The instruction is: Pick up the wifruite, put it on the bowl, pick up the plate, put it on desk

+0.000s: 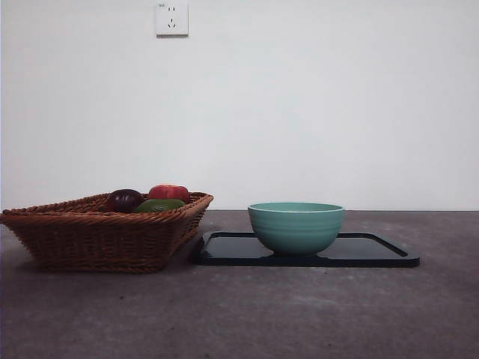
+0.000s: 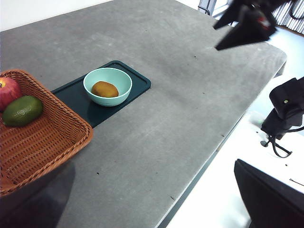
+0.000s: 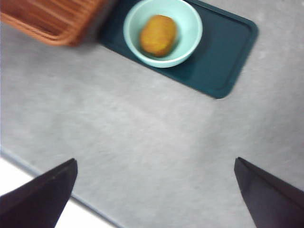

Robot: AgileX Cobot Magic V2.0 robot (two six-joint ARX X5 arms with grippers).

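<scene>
The brownish-orange wifruite (image 2: 105,89) (image 3: 158,35) lies inside the mint-green bowl (image 1: 296,226) (image 2: 121,78) (image 3: 190,23); the bowl's wall hides it in the front view. The bowl stands on the plate (image 1: 367,250) (image 2: 137,83) (image 3: 223,61), a dark rectangular tray flat on the grey desk (image 1: 299,314) (image 2: 166,133) (image 3: 142,133). My right gripper (image 3: 154,190) (image 2: 247,26) hovers high above the desk's near edge, open and holding nothing. Farther back and to the side, my left gripper (image 2: 152,209) is also open and holding nothing. Neither arm shows in the front view.
A brown wicker basket (image 1: 97,232) (image 2: 42,137) (image 3: 52,19) sits beside the plate, just off its left end. It holds a dark purple fruit (image 1: 123,200), a red fruit (image 1: 169,192) (image 2: 7,92) and a green fruit (image 1: 159,204) (image 2: 21,110). The desk's edge (image 2: 223,142) drops off nearby.
</scene>
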